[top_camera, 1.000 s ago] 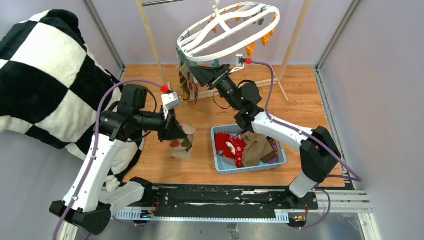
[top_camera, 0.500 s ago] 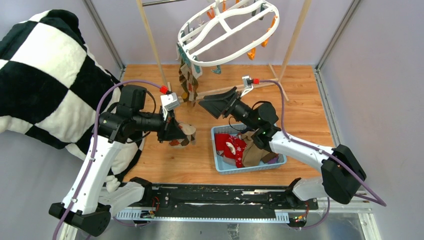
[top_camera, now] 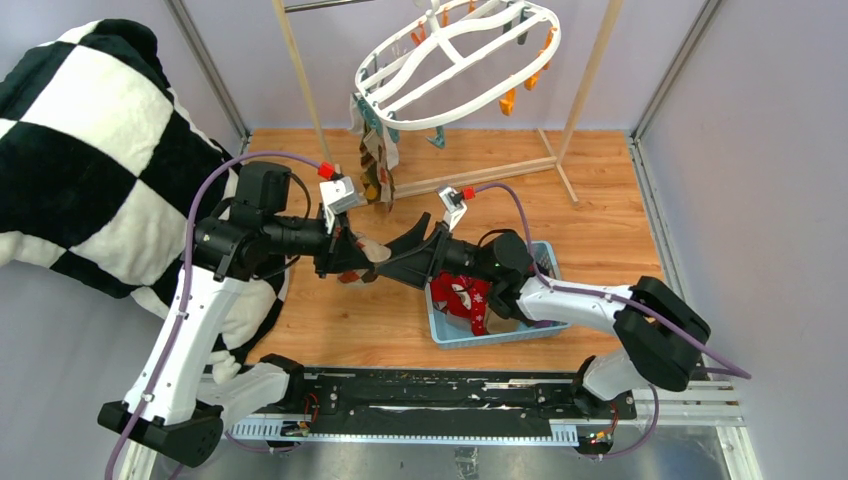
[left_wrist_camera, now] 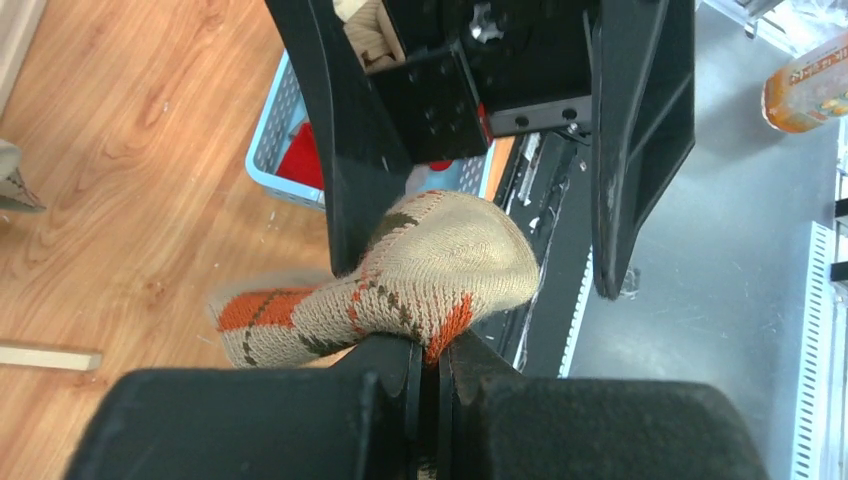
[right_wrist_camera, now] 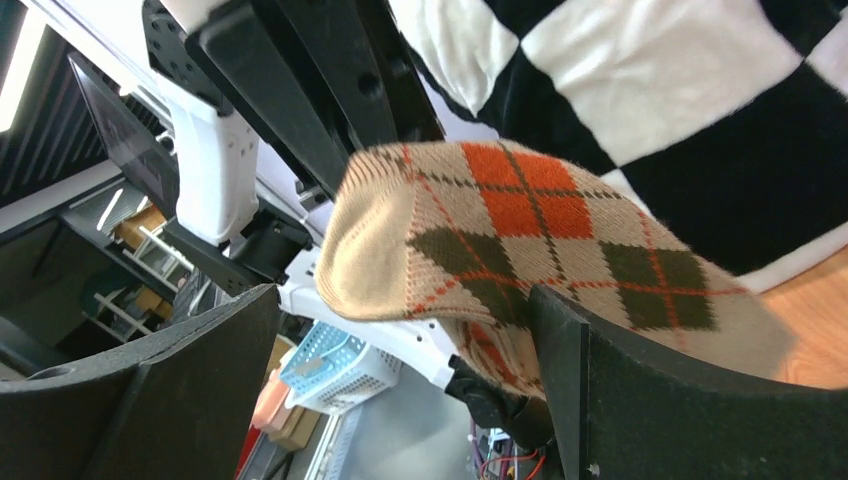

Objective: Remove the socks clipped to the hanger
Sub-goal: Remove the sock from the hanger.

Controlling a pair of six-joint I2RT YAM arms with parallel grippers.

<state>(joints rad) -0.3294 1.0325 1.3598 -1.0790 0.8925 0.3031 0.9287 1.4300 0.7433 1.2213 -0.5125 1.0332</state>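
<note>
My left gripper is shut on a beige, orange and olive argyle sock, held above the wooden floor. In the left wrist view the sock bulges out of the shut left gripper. My right gripper is open, its wide fingers standing either side of the sock's toe. In the right wrist view the sock hangs between the jaws of the right gripper, resting against the right-hand finger. The white oval hanger hangs at the top with a matching argyle sock clipped to its left rim.
A light blue basket right of centre holds a red sock and others. The black-and-white checked blanket fills the left side. The wooden rack's legs and its floor bar stand behind the hanger.
My right arm swung down from the hanger's rim to the sock in my left gripper, and its jaws opened wide. The hanger tilted and swung. The left gripper lifted the sock slightly.
</note>
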